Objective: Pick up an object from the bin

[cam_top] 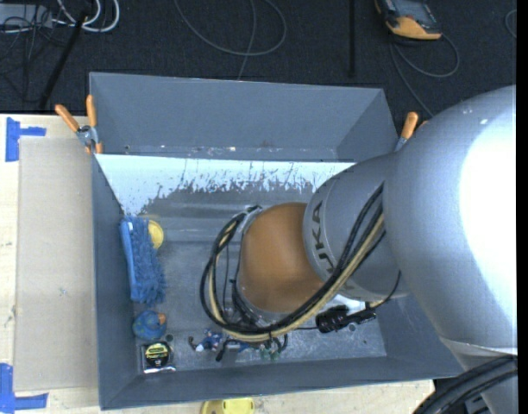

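Observation:
Dark parts of my gripper (236, 345) poke out below the orange wrist cover, low over the bin's front floor. A small blue and white thing (210, 342) lies just left of them. A small green thing (267, 349) lies just right of them. Nothing shows between the fingers. A black and yellow tape measure (158, 354) sits in the front left corner. Behind it lies a round blue thing with an orange spot (149, 324).
A long blue brush (141, 264) runs along the left wall, with a yellow thing (154, 234) at its far end. The arm, its orange cover and looped cables hang over the middle and right of the bin.

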You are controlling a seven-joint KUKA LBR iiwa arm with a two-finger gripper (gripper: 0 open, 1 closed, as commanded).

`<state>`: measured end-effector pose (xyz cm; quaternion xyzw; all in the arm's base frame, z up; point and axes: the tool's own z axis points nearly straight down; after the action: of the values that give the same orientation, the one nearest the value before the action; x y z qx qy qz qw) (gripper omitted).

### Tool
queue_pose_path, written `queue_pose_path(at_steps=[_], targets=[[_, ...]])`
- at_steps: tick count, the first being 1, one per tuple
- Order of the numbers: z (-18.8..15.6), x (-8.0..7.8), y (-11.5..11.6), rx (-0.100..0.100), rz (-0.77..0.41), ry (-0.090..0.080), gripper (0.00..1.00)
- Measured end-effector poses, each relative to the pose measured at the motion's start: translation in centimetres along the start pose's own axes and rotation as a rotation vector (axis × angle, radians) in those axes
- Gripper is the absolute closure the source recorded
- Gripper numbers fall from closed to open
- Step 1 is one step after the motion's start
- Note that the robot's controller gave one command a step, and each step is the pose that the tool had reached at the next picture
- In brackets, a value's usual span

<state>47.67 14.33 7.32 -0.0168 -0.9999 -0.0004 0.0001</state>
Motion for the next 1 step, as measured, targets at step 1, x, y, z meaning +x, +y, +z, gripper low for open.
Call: queue_pose_path(at_steps=[1], targets=[[-1.35,0.15,-0.06,0.002,0.0,0.006,1.0]])
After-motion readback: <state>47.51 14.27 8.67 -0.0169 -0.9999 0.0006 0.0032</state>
